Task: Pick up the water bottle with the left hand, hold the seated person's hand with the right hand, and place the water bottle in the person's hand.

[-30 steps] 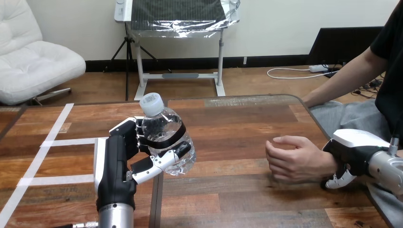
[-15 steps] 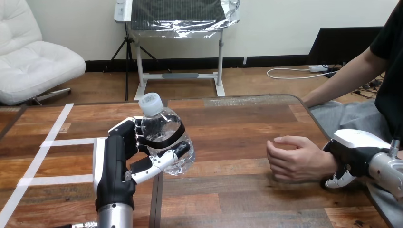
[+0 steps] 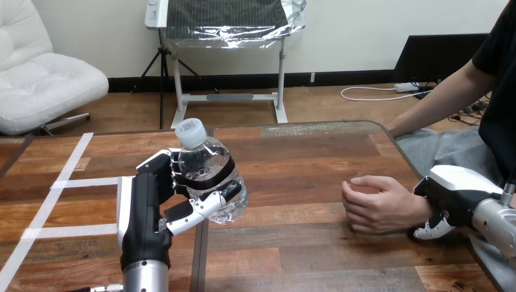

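There I had it: my left hand (image 3: pixel 152 207) was wrapped round the water bottle (image 3: pixel 210 173), fingers on the far side, thumb across the lower front, the bottle up off the table (image 3: pixel 304 158) at the left and leaning a touch, white cap (image 3: pixel 191 130) on top. Clear thin plastic, crinkled low down, so I judged it light, soft-walled and slick; too hard a squeeze would buckle it, and the grip belonged around the middle by the dark band. Over on the right, my right hand (image 3: pixel 453 198) sat at the person's wrist (image 3: pixel 418 205), fingers curled round it from below. The person's hand (image 3: pixel 377 204) rested on the wood, well apart from the bottle, loosely curled, so it would have to open up first. Only bare table lay between; the white tape lines (image 3: pixel 73 161) ran off to the left, out of the way
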Tool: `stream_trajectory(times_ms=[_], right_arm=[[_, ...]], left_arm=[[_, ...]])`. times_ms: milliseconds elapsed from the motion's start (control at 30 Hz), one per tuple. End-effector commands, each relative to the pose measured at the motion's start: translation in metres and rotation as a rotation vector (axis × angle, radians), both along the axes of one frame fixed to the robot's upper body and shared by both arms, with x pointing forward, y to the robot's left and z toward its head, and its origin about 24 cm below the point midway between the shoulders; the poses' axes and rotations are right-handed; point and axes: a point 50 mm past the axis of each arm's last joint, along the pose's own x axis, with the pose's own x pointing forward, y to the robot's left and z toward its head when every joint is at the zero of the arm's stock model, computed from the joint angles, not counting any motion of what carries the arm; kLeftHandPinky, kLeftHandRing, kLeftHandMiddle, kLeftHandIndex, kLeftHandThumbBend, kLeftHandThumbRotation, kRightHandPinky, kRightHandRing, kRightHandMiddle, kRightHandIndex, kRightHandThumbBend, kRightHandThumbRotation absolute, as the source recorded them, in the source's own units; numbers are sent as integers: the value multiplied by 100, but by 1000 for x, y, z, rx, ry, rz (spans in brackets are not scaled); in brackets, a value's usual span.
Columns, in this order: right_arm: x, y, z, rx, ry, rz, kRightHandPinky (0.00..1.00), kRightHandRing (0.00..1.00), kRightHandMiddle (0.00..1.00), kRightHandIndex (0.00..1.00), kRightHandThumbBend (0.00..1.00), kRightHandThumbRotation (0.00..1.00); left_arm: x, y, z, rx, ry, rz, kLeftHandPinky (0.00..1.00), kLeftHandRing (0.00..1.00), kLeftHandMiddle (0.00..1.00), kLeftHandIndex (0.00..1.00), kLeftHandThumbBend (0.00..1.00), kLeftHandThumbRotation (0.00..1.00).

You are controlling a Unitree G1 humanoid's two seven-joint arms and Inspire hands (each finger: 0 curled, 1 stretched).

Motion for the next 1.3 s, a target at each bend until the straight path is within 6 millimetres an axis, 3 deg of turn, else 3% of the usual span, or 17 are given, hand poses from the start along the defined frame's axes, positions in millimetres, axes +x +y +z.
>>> stream_trajectory(times_ms=[0,500,633,1267], right_arm=[[-1,10,-8,52,7,18,27,36,46,50,64,0],[2,7,-3,49,-40,12,29,38,47,49,66,0],[5,7,9,49,-97,39,21,30,40,41,68,0],[7,6,26,77,-178,62,18,24,33,35,66,0]], left_arm=[[14,-4,27,1,-144,-17,34,38,43,46,64,0],[15,-5,28,-1,-145,-20,34,39,43,46,64,0],[17,-7,29,-4,-145,-29,34,39,43,46,64,0],[19,-13,32,4,-142,-33,34,38,43,46,66,0]])
